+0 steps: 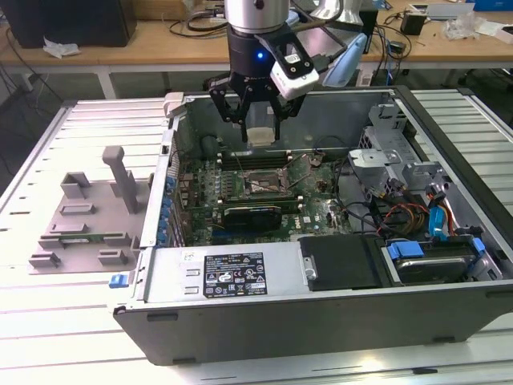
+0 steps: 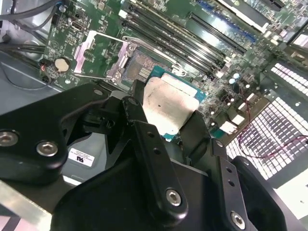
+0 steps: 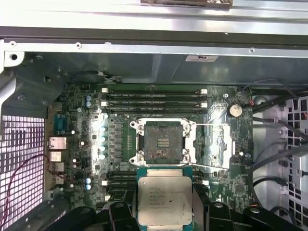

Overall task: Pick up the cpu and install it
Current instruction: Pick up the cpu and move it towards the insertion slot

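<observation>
The cpu (image 1: 260, 136) is a small flat square chip with a pale silver-grey top. My gripper (image 1: 258, 125) is shut on it, with a black finger (image 2: 139, 120) on each side. I hold the cpu (image 3: 163, 197) inside the open computer case (image 1: 321, 297), above the motherboard. It hangs apart from the empty socket (image 3: 161, 141) and slightly off to one side of it. The socket's metal load plate (image 3: 216, 144) is swung open. In the second wrist view the cpu (image 2: 169, 103) sits tilted beside the socket (image 2: 140, 67).
A large grey plastic fixture (image 1: 88, 212) with upright posts lies on the slatted table at the exterior view's left. Memory slots (image 3: 154, 98) run beside the socket. A black finned block (image 1: 252, 215) sits below it. The drive cage and cables (image 1: 425, 208) crowd the case's right end.
</observation>
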Controlling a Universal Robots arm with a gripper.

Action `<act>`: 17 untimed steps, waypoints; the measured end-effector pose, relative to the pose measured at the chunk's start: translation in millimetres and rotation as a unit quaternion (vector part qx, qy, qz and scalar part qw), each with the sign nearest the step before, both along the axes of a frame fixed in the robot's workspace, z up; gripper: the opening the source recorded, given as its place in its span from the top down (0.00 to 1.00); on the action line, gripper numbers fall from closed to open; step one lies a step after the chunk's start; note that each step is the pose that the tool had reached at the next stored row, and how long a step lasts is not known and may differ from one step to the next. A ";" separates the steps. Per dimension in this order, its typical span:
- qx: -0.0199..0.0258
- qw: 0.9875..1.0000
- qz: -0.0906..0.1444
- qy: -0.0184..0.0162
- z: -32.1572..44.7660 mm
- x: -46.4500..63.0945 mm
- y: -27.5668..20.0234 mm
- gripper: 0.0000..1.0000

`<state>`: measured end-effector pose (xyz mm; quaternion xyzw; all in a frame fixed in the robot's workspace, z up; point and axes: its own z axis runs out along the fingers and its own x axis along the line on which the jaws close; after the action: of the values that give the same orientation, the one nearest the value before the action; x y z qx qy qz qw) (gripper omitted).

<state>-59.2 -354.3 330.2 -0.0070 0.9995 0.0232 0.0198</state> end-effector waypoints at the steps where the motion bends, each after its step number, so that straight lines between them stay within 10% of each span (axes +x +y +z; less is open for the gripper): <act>1: 0.000 1.000 0.001 0.000 -0.9 0.1 0.4 0.46; 10: 0.000 1.000 0.006 0.000 -18.6 12.7 3.8 0.46; 17: 0.000 1.000 0.006 0.001 -36.5 12.9 19.5 0.46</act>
<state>-46.3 -334.8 293.7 -0.0126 0.9995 0.0233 0.0190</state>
